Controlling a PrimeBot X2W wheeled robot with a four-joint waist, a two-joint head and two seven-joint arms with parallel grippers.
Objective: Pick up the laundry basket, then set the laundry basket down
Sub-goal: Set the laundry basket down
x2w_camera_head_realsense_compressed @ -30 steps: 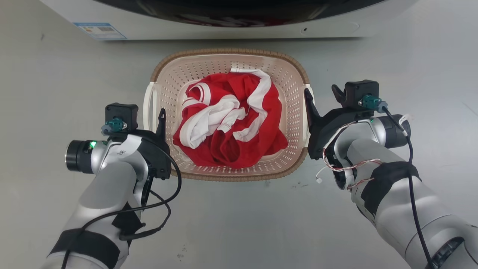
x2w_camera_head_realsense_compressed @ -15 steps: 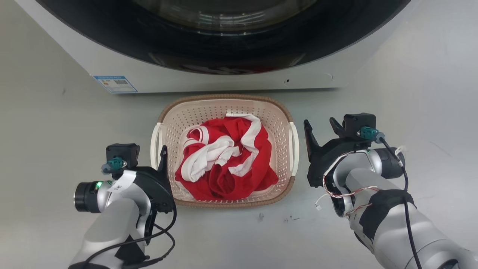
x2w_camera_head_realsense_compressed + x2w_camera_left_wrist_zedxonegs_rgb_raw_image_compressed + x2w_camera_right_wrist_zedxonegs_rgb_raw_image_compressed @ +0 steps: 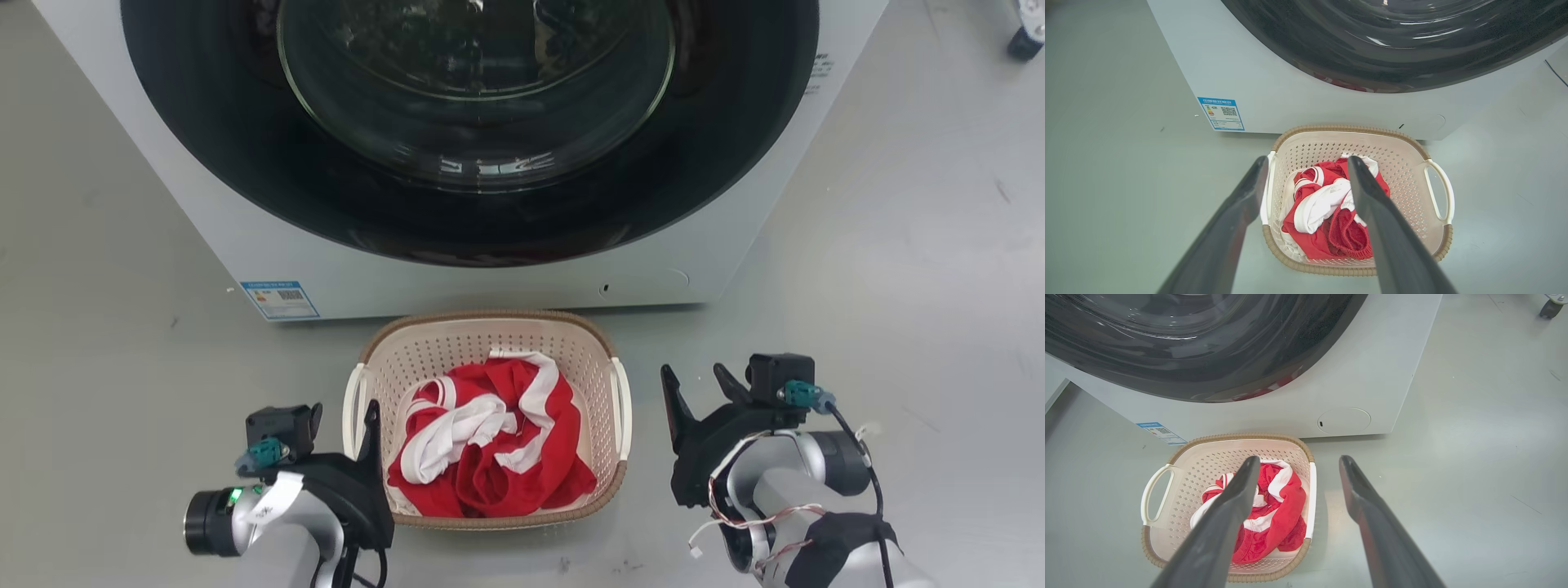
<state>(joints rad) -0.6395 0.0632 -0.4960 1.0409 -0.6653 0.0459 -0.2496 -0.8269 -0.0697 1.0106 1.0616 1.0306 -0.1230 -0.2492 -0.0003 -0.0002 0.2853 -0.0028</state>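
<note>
Shows the laundry basket point(image 3: 457, 351) standing on the floor point(image 3: 898, 286) just in front of the washing machine point(image 3: 702, 245), a red-and-white garment point(image 3: 490, 457) inside; places left gripper point(image 3: 1307, 163) and right gripper point(image 3: 692, 377) either side, fingers apart, holding nothing; suggests basket either not yet lifted or already set down; cannot tell which.

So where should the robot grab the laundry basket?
By its white loop handles: left end effector on the left handle, right end effector on the right handle, each from outside. They stick out on opposite sides, so it should lift level.
</note>
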